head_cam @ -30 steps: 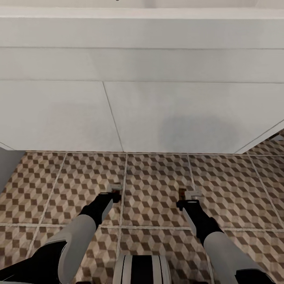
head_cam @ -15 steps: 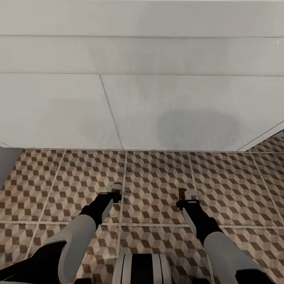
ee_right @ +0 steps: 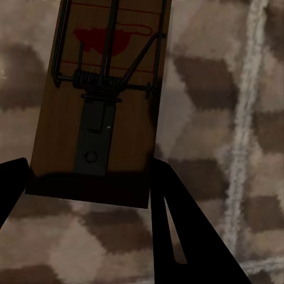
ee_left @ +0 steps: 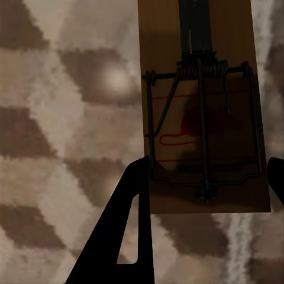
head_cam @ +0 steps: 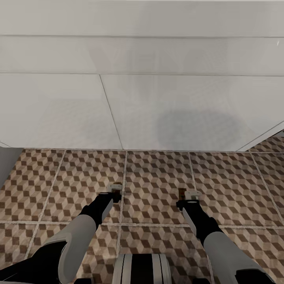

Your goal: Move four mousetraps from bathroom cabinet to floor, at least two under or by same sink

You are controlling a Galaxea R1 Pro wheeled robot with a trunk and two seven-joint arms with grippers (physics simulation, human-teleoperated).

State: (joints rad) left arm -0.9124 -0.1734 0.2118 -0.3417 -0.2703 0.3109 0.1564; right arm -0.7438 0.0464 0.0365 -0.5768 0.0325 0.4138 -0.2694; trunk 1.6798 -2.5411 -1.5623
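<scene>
Both arms reach forward low over the bathroom floor [head_cam: 157,177], which has brown, beige and white cube-pattern tiles. My left gripper [head_cam: 115,189] is shut on a mousetrap [head_cam: 115,186]. In the left wrist view that mousetrap [ee_left: 201,106] is a tan wooden plate with dark spring wire and a red mark, held between the dark fingers [ee_left: 127,225]. My right gripper [head_cam: 188,196] is shut on a second mousetrap [head_cam: 182,193]. In the right wrist view this mousetrap [ee_right: 106,94] sits between the fingers [ee_right: 177,231], above the tiles. The cabinet is in view.
A wide white panelled front [head_cam: 142,98] spans the view just ahead of the grippers; it looks like the sink's front, though I cannot tell for sure. Its lower edge meets the tiles, which run on past its right corner [head_cam: 272,144]. A grey object [head_cam: 7,161] stands at the far left.
The whole head view shifted slightly a second ago, so the camera moved. Both arms and their mousetraps have stayed in the same pose.
</scene>
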